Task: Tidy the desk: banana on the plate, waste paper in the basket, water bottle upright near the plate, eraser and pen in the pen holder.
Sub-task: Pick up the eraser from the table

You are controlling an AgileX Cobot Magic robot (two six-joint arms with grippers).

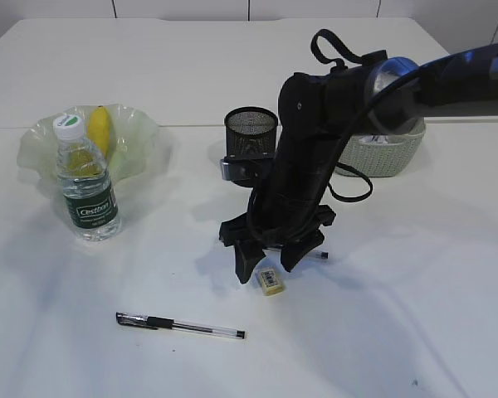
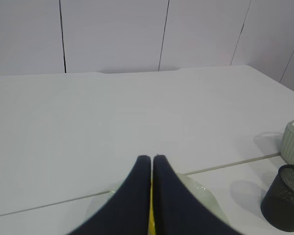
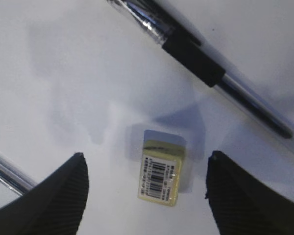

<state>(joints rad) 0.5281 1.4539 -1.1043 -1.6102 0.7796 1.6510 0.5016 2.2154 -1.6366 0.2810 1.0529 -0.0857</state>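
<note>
The pen holder (image 1: pixel 251 133) is the landmark: left of it the plate (image 1: pixel 41 141) holds the banana (image 1: pixel 100 128), the water bottle (image 1: pixel 86 182) standing just before the plate; the basket (image 1: pixel 382 153) is to its right; the eraser (image 1: pixel 270 279) and a pen (image 1: pixel 180 325) lie before it, perhaps a second pen (image 3: pixel 201 61) near the eraser.

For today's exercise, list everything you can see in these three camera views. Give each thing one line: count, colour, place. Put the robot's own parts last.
desk: one, white, under everything.
plate: one, pale green glass, far left.
banana: one, yellow, in the plate.
water bottle: one, clear with white cap and dark green label, upright in front of the plate.
pen holder: one, black mesh, centre.
basket: one, sage green, right, behind the arm.
eraser: one, cream-yellow with printed sleeve, on the desk between the right gripper's fingers.
pens: two, clear and black; one at front, one under the right gripper.
left gripper: shut, held high, short of the plate.
right gripper: open, over the eraser.
</note>
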